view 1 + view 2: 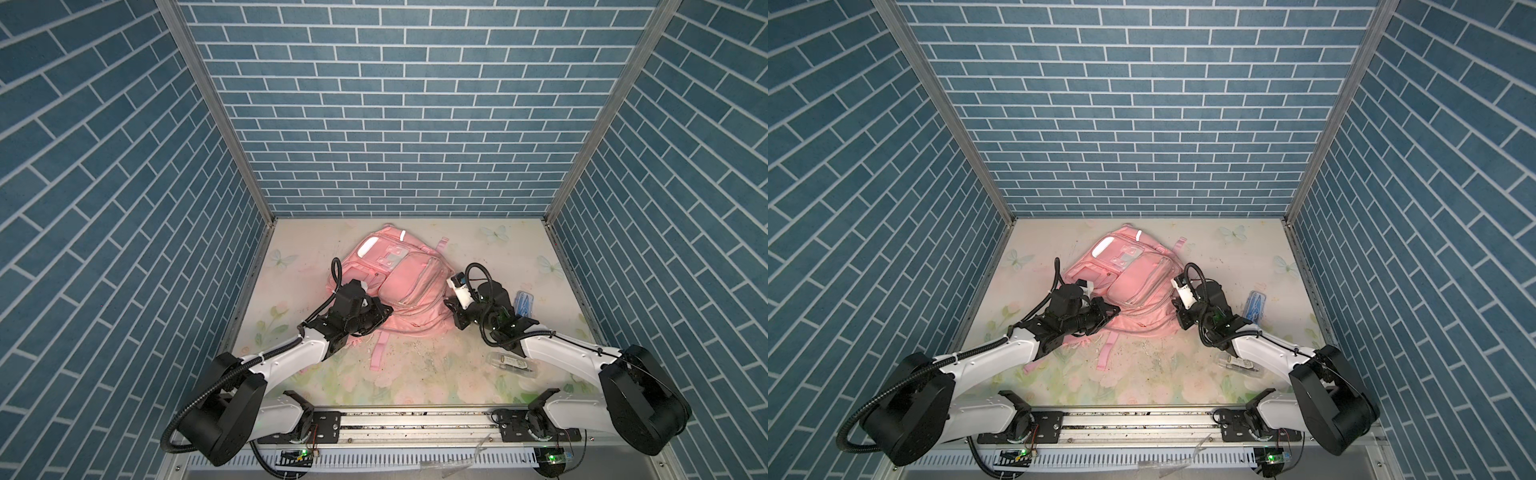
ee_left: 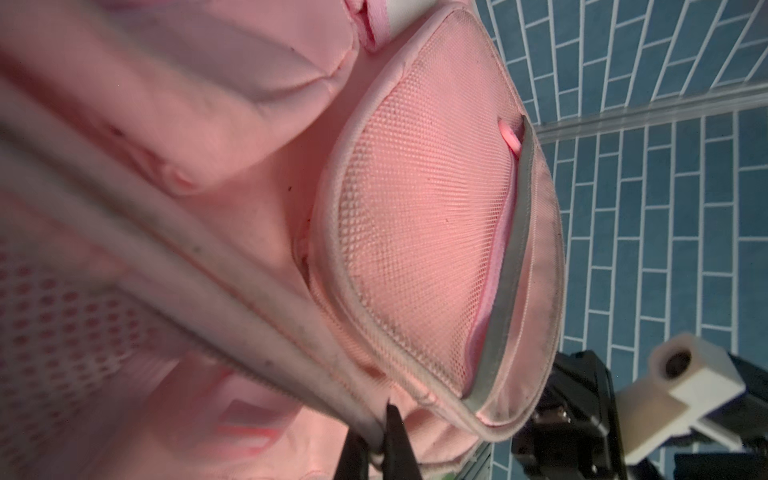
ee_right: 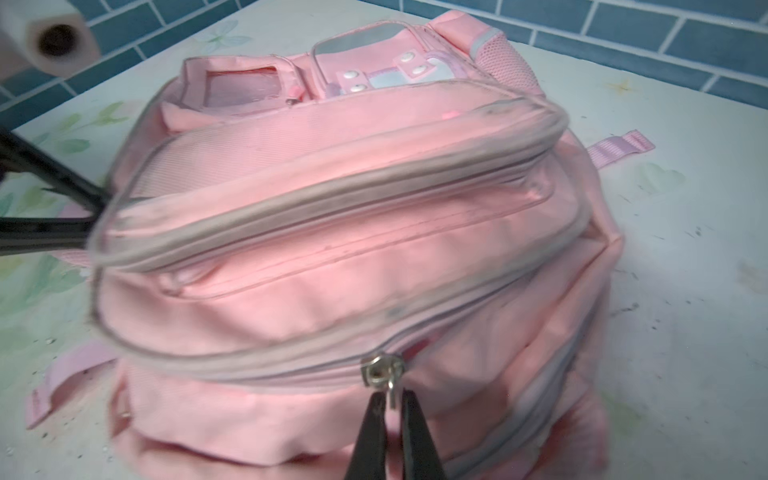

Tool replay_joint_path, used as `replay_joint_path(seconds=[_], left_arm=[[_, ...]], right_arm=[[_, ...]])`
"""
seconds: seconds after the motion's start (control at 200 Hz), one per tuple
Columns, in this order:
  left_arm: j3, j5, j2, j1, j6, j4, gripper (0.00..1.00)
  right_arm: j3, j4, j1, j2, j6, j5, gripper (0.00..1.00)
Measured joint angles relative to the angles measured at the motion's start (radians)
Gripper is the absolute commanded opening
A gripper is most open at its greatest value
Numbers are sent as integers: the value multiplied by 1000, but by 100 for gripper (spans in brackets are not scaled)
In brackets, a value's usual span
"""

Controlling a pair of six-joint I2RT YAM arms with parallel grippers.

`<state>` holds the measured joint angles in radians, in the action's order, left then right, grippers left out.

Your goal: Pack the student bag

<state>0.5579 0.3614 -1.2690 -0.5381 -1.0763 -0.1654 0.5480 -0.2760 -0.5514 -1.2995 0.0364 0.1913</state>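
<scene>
Sagging, grubby pink student bag [image 1: 415,286]

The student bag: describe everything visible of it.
The student bag is a large soft pink fabric backpack with grey-piped zipped pockets, clear window pockets, snap tabs, a mesh side pocket and white reflective strips. It lies front-up on the floral table, straps trailing toward the robot. The right gripper has its jaws shut on a metal zipper pull; the left gripper pinches the piping at its edge.
</scene>
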Motion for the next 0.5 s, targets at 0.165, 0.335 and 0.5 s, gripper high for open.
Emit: replay_joint_path(seconds=[0.165, 0.335, 0.5], left_arm=[[89, 85, -49, 87, 143, 98, 0], [203, 169, -140, 209, 294, 216, 0], [334, 148, -216, 281, 460, 330, 31]], right_arm=[[21, 32, 19, -8, -27, 75, 0], [-3, 30, -47, 24, -33, 106, 0], [-10, 27, -158, 29, -13, 107, 0]])
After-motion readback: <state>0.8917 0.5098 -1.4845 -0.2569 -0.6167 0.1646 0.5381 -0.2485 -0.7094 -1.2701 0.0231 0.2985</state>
